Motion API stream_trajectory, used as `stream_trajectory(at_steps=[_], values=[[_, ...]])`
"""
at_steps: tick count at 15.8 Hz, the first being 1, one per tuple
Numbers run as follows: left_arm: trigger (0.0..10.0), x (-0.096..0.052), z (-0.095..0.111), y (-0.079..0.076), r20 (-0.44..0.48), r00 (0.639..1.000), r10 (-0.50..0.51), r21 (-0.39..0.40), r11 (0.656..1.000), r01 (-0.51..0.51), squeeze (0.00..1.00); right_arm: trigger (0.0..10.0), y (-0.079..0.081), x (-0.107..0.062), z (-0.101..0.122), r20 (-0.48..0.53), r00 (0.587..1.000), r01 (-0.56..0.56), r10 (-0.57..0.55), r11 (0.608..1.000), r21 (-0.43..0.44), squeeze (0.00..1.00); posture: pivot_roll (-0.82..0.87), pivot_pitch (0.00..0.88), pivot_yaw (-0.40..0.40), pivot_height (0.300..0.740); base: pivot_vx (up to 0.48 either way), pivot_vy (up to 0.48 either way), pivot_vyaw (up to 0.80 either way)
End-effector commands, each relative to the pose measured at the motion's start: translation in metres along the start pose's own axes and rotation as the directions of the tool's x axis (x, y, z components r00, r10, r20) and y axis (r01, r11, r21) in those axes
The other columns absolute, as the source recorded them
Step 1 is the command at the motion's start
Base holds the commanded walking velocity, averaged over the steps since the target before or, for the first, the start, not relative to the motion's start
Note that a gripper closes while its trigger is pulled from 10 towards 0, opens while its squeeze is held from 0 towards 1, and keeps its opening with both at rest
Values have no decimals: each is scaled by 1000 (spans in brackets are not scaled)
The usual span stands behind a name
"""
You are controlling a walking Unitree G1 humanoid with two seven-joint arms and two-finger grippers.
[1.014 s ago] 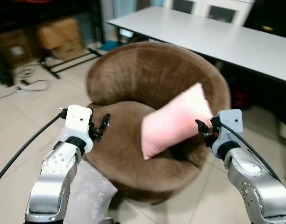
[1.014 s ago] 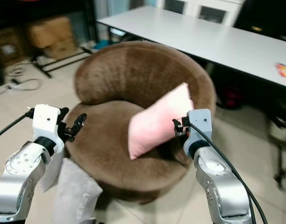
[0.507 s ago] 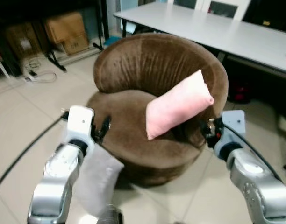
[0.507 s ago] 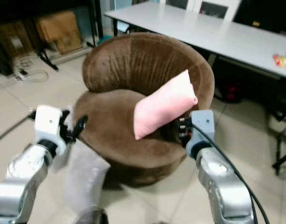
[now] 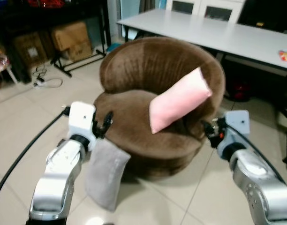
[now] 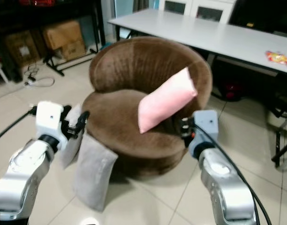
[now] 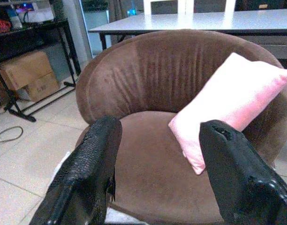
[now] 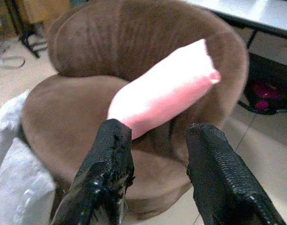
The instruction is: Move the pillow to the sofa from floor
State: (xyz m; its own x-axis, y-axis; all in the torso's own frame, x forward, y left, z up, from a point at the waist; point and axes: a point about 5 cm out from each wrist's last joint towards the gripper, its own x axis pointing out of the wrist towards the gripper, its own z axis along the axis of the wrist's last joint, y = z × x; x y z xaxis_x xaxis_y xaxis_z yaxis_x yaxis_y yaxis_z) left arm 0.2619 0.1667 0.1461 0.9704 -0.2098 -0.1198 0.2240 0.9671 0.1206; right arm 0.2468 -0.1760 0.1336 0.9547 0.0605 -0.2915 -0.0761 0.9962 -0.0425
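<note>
Pink pillow (image 5: 178, 100) leaning on the brown sofa (image 5: 157, 79) backrest, grey pillow (image 5: 106, 173) on the floor against its base, left hand (image 5: 105, 124) and right hand (image 5: 208, 132) both open, empty

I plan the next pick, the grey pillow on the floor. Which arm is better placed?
Probably left: the left gripper, open, is nearer the grey pillow; the right gripper is across the sofa.

My black fingers (image 7: 92, 178) frame a plain pink pillow (image 5: 178, 100) on the brown velvety round sofa (image 5: 157, 79). A plain grey pillow (image 5: 106, 172) leans beneath my left gripper (image 5: 105, 124), on beige tiles (image 5: 171, 197).
</note>
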Motion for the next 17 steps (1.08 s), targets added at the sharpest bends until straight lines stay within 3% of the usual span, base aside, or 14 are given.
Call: stream_trajectory(at_steps=[1,8,12,14,15,17], values=[[10000,-1,-1,4,-7,1000,18,4,1000,-18,0,10000,5,1,6,30,999,-29,29,1000,-5,0,-108,0,-39,740,0,480,0],[10000,0,-2,7,-9,999,33,17,999,-32,0,10000,5,3,7,39,999,-19,20,1000,-14,0,-113,0,-31,740,0,454,0],[10000,3,1,3,0,1000,19,-10,1000,-19,0,10000,10,2,11,74,996,-43,47,997,-59,0,-122,0,-24,740,0,0,131],[10000,3,4,3,12,1000,14,-18,1000,-13,8,10000,10,2,12,77,996,-40,45,997,-65,137,-124,0,-24,740,0,0,800],[10000,4,6,4,18,1000,16,-21,1000,-16,133,10000,10,3,12,75,996,-35,40,997,-64,227,-125,0,-24,740,274,0,800],[10000,4,7,5,19,999,28,-11,1000,-28,125,10000,8,4,12,74,997,-18,22,999,-51,196,-125,0,-24,740,276,0,800]])
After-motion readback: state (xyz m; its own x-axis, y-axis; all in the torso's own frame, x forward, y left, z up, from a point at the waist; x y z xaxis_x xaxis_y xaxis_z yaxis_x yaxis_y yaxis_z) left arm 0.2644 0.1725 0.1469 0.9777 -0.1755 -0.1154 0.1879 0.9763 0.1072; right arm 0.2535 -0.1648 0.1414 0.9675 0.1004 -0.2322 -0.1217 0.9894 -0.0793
